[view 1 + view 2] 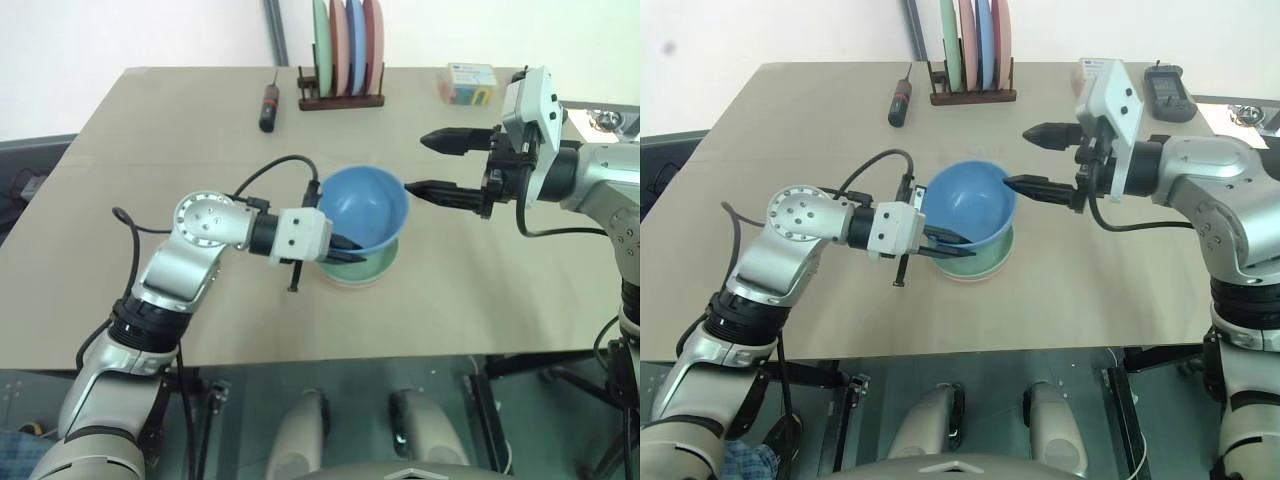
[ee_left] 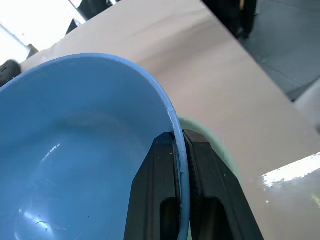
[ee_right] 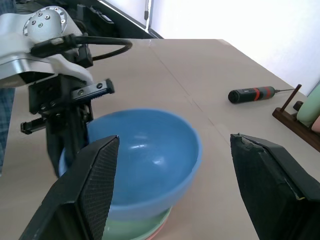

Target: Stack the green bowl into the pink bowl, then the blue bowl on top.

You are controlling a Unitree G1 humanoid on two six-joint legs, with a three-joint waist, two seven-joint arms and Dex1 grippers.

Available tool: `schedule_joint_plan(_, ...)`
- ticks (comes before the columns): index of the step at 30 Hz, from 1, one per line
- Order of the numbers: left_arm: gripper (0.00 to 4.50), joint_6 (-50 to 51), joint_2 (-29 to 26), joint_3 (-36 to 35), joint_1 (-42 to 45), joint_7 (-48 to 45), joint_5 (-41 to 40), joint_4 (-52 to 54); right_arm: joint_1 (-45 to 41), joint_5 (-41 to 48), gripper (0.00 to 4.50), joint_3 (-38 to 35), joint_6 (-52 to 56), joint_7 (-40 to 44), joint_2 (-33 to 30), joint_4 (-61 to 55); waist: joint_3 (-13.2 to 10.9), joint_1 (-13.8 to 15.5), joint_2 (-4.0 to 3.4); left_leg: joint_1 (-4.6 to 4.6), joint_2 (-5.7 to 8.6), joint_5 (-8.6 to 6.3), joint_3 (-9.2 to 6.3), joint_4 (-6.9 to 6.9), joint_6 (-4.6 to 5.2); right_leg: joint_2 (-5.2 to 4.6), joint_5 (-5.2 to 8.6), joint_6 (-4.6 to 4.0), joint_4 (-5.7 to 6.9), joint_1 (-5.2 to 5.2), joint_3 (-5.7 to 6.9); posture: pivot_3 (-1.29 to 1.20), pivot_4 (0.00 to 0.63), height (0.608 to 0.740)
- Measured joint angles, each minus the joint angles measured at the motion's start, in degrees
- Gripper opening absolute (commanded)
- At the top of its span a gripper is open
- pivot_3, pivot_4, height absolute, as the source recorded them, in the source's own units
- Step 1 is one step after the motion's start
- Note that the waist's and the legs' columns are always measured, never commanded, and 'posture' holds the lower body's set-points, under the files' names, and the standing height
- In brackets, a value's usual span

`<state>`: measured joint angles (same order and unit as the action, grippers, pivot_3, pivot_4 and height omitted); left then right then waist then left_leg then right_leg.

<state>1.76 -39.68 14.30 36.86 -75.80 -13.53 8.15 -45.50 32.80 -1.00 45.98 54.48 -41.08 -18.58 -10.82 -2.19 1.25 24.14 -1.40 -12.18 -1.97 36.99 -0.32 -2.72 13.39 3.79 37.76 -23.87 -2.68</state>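
- Our left claw [image 1: 340, 243] is pinched shut on the rim of the blue bowl [image 1: 362, 208], one finger inside the wall and one outside, as the left wrist view shows plainly.
- The blue bowl hangs tilted just above the green bowl [image 1: 372, 268], which sits nested in the pink bowl [image 3: 156, 231] near the middle of the bench [image 1: 150, 150]; only a thin pink edge peeks out below the green.
- Our right claw [image 1: 440, 165] stands wide and holds nothing, its fingertips just beside the blue bowl's far rim.
- We judge the bowl light, stiff and smooth (plain plastic, so likely slippery), and a thin rim pinch lets it swing or slide; the rim is still the only sensible place to hold.
- We reckon the bowl must be levelled over the stack before we let go, or it may seat crooked.
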Motion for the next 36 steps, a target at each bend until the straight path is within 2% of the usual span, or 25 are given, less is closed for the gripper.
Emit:
schedule_joint_plan(9, 3.53, -1.0, 2.8, -1.2, 1.5, 2.1, -0.3, -0.8, 0.0, 0.4, 3.72, 0.0, 0.0, -0.3, -0.2, 0.0, 0.0, 0.1, 0.0, 0.04, 0.0, 0.0, -0.02, 0.1, 0.0, 0.0, -0.01, 0.01, 0.03, 0.01, 0.01, 0.0, 0.15, 0.74)
schedule_joint_plan(10, 3.76, 0.4, 3.2, -2.0, 1.5, 2.5, -1.7, -0.8, 0.0, 0.4, 3.72, 0.0, 0.0, -0.4, -0.3, 0.0, 0.0, 0.1, 0.0, 0.04, 0.0, 0.0, -0.02, 0.1, 0.0, 0.0, -0.01, 0.01, 0.03, 0.01, 0.01, 0.0, 0.15, 0.74)
schedule_joint_plan(17, 3.76, 13.4, 2.6, -14.6, -1.5, 9.0, -14.2, 0.1, 2.4, 1.5, 3.72, -0.6, 0.2, -0.2, -2.4, -0.2, 0.0, -0.1, 0.0, 0.02, -0.02, 0.0, -0.04, 0.11, 0.0, 0.0, 0.0, 0.02, 0.08, 0.01, 0.02, 0.0, 0.15, 0.74)
schedule_joint_plan(23, 3.76, 22.9, -0.1, -29.4, -12.0, 20.8, -19.5, 1.4, 11.7, 3.2, 3.72, -5.8, 1.0, 0.7, -6.9, -0.1, 0.0, 0.0, 0.01, -0.01, -0.02, -0.01, -0.04, 0.12, 0.0, -0.02, 0.0, 0.02, 0.03, 0.08, 0.03, 0.0, 0.15, 0.74)
schedule_joint_plan(26, 3.76, 24.1, -1.5, -34.6, -21.9, 23.1, -19.7, 4.4, 18.7, 3.6, 3.72, -10.2, -0.6, 2.9, -9.6, 2.6, 0.0, 0.2, 0.01, -0.02, -0.02, -0.01, 0.0, 0.11, 0.0, -0.05, 0.0, 0.01, -0.05, 0.1, 0.02, 0.0, 0.15, 0.74)
schedule_joint_plan(31, 3.76, 23.5, -1.9, -39.4, -32.8, 22.4, -20.5, 9.5, 29.4, 1.8, 3.72, -14.5, -8.0, 7.7, -10.9, 8.0, 0.0, 0.6, 0.04, -0.26, -0.02, -0.01, 0.03, 0.11, 0.0, -0.05, 0.14, -0.19, -0.02, 0.31, 0.01, 0.0, 0.15, 0.74)
schedule_joint_plan(36, 3.76, 20.7, -1.9, -41.8, -40.0, 21.6, -20.3, 10.5, 36.1, 2.5, 3.72, -19.6, -17.9, 12.8, -6.9, 12.2, 0.0, 0.4, 0.04, -0.38, -0.08, -0.01, 0.13, 0.13, 0.0, -0.02, 0.26, -0.01, -0.02, 0.38, -0.06, 0.0, 0.15, 0.74)
